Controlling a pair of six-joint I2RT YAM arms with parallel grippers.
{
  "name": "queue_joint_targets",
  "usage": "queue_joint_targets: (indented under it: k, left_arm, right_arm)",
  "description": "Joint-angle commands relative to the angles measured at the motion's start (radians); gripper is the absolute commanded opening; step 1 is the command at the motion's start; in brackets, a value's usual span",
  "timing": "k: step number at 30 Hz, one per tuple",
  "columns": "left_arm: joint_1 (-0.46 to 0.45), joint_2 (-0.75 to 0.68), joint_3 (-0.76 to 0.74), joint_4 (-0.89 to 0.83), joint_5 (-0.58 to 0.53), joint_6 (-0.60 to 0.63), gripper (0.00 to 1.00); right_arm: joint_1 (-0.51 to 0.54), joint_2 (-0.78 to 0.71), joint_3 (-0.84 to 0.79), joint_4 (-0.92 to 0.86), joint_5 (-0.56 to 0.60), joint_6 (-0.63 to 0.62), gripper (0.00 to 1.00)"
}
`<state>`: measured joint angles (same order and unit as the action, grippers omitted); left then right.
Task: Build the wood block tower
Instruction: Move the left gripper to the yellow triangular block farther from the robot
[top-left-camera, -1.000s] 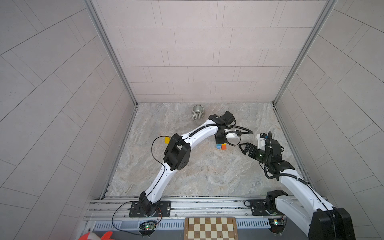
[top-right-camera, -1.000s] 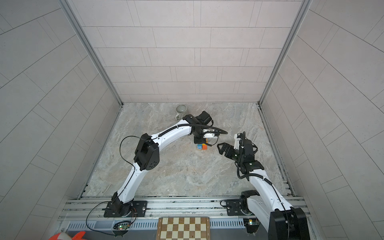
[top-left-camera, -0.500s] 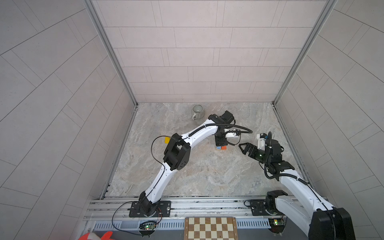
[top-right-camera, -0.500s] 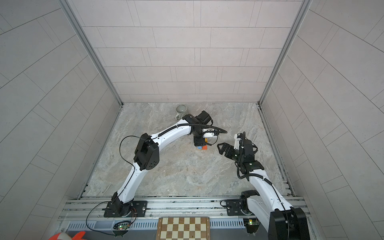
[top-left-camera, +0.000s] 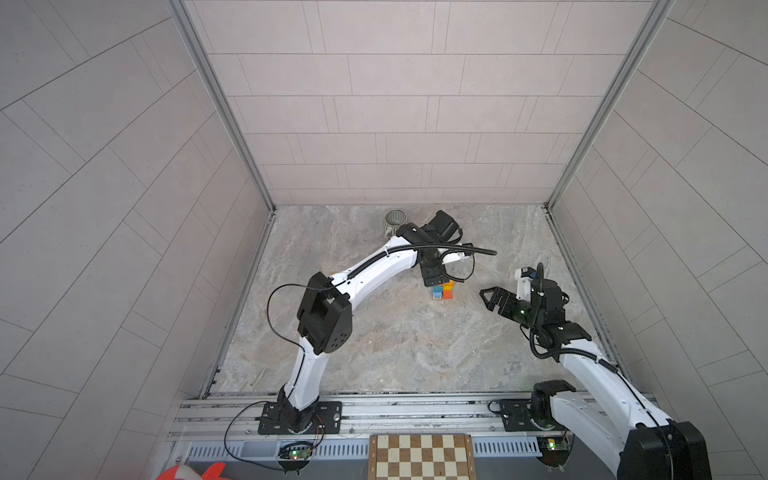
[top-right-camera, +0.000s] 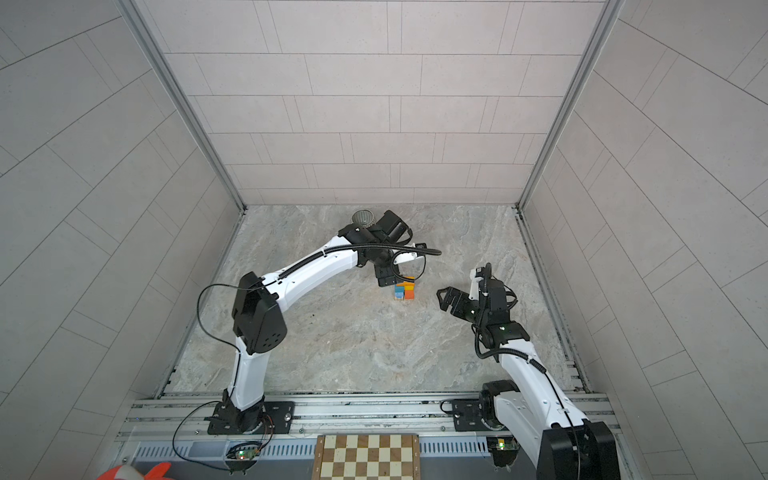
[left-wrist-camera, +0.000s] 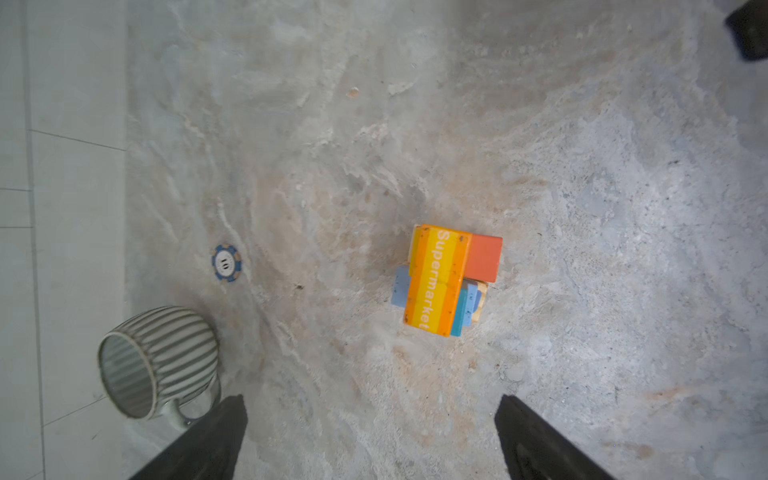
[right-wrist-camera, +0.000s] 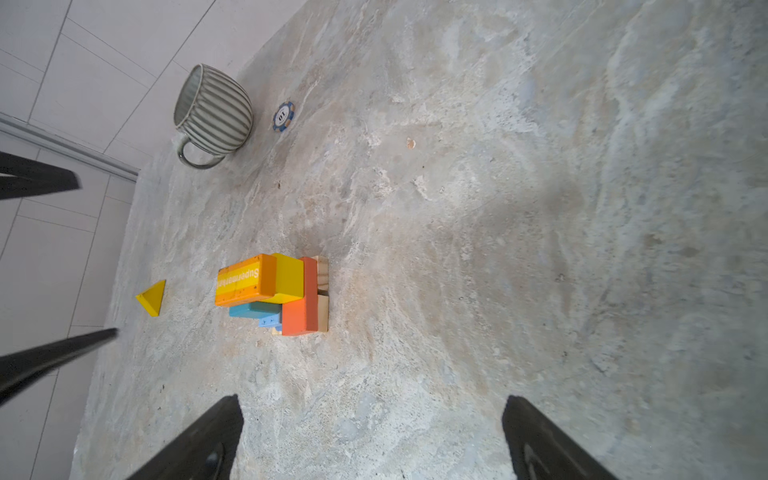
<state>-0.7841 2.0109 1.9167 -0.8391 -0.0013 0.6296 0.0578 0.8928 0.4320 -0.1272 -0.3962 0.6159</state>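
One multicolour block tower (right-wrist-camera: 291, 295), striped Supermarket block (left-wrist-camera: 435, 279) topmost, left and right jaws spread

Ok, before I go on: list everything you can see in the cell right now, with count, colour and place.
wood block tower: one stack; orange-yellow Supermarket block on top, orange-red, blue and natural wood below; middle of the table.
triangle block: one, yellow; loose on the table, apart from the tower.
ribbed cup: one, grey; far side of the table.
poker chip: one, blue and cream, marked 10; beside the ribbed cup.
chessboard: one, brown and cream; near edge, off the table.
orange-red object: one; cut off at the near left corner, cannot identify.
left end effector: one, black; open, empty, above the tower.
right end effector: one, black; open, empty, right of the tower.
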Motion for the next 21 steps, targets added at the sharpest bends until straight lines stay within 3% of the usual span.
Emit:
queue_joint_targets:
  k: [1, 7, 11, 15, 21]
  left_arm:
    - [0.043, -0.097, -0.075, 0.071, -0.083, -0.113, 1.0]
    - [0.213, -0.269, -0.256, 0.15, -0.009, -0.323, 1.0]
    - [0.343, -0.375, -0.394, 0.235, 0.004, -0.448, 0.93]
    - [0.45, -0.431, -0.483, 0.283, -0.074, -0.57, 0.9]
    - [0.57, -0.394, -0.526, 0.256, -0.162, -0.679, 0.86]
  right_arm:
    - [-0.005, -0.006, 0.048, -0.072, 0.043, -0.029, 0.99]
    - [0.013, -0.055, 0.081, -0.126, 0.065, -0.011, 0.98]
    - [0.049, -0.066, 0.105, -0.146, 0.087, 0.003, 0.96]
    - [0.118, -0.056, 0.139, -0.159, 0.143, 0.012, 0.96]
    - [0.2, -0.002, 0.181, -0.138, 0.204, 0.02, 0.95]
